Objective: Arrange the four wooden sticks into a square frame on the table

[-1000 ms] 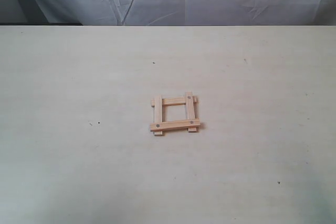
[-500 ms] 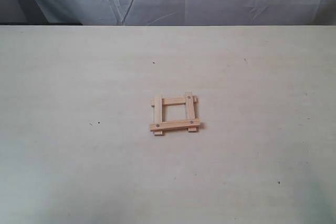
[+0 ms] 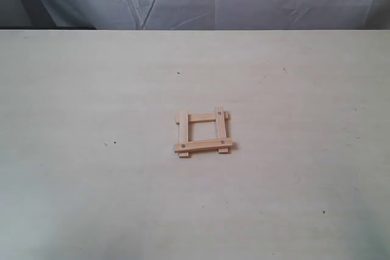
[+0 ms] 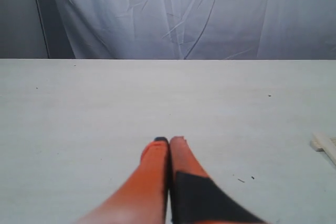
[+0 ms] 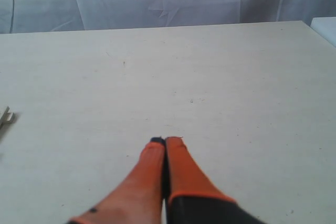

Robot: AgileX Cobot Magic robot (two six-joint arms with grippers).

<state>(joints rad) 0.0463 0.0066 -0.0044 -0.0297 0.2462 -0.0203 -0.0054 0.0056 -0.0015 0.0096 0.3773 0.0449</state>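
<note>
Frame [image 3: 221, 127] sits near the middle of the table [image 3: 91, 181], well clear of every edge. All four sticks [image 3: 202, 146] are in it. The near stick lies across the two side sticks, whose ends jut out just past it. The far stick closes the back. Which stick lies on top at the far corners is too small to read. Dark holes show at both ends of the near stick and at the far right corner. The outline is closed at all four corners, though slightly skewed, not dead square.

Left tool [image 4: 169, 141]: fingers pressed together, nothing between them, high over bare table. A stick end shows at the edge of its wrist view, well apart from the tips.

Right tool [image 5: 165, 140]: same, tips together and empty, with a sliver of the frame at the edge of its view. Neither arm appears in the exterior view.

Judgement: the placing looks finished and this is the end stage, with both arms clear of the frame.

Next move, if any, is a light nudge on one corner to true the square. The sticks are only laid on each other, so a hard push would likely scatter them. Otherwise leave it alone.
</note>
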